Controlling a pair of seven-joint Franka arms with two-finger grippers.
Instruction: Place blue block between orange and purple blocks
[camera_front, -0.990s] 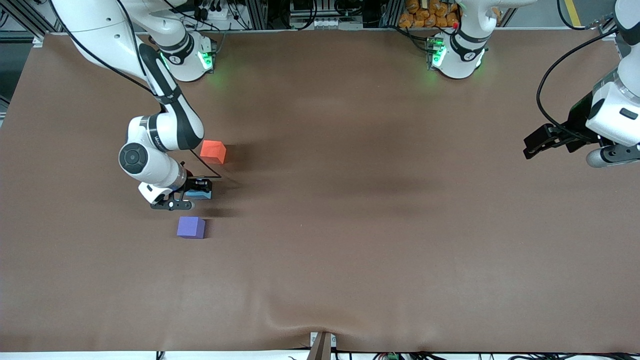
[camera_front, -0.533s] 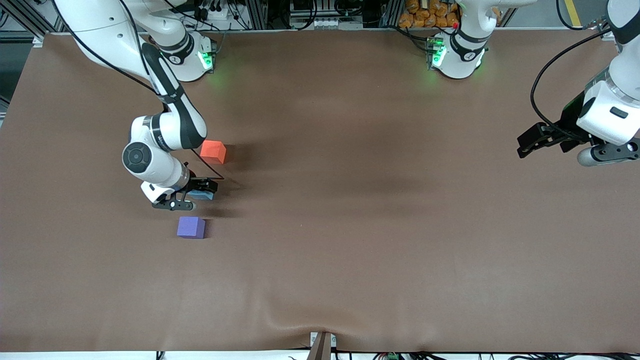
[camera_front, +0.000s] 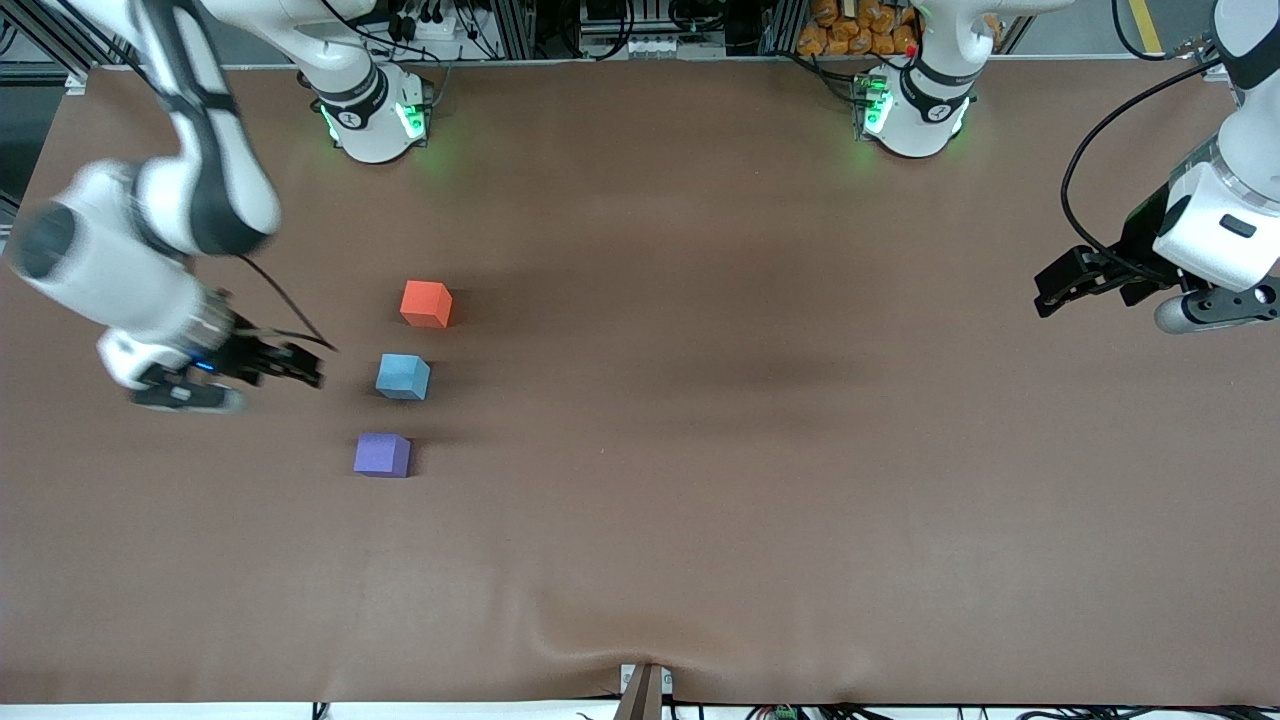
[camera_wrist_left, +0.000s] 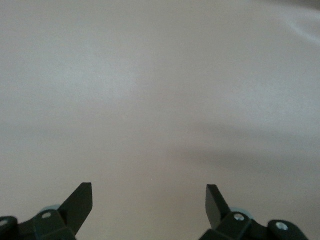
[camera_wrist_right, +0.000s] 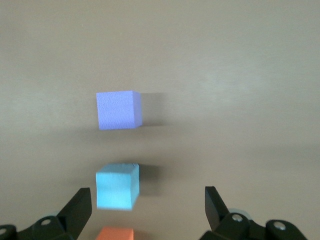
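Note:
The sky-blue block (camera_front: 403, 377) rests on the brown table, in a line between the orange block (camera_front: 426, 303) and the purple block (camera_front: 382, 455), with a small gap on each side. Nothing touches it. My right gripper (camera_front: 300, 370) is open and empty, over bare table beside the blue block toward the right arm's end. Its wrist view shows the purple block (camera_wrist_right: 118, 110), the blue block (camera_wrist_right: 117, 186) and the top of the orange block (camera_wrist_right: 115, 234) ahead of the open right gripper (camera_wrist_right: 148, 205). My left gripper (camera_front: 1045, 290) waits open over the left arm's end; its wrist view shows the empty gripper (camera_wrist_left: 149, 202) over table.
The brown table cover (camera_front: 700, 450) has a wrinkle near the front edge (camera_front: 560, 625). The two arm bases (camera_front: 375, 115) (camera_front: 915, 110) stand along the table's back edge. Cables and racks lie past that edge.
The right gripper opened, let go of the blue block and swung away toward the right arm's end. The blue block stays between the orange and purple ones. The left arm shifted slightly.

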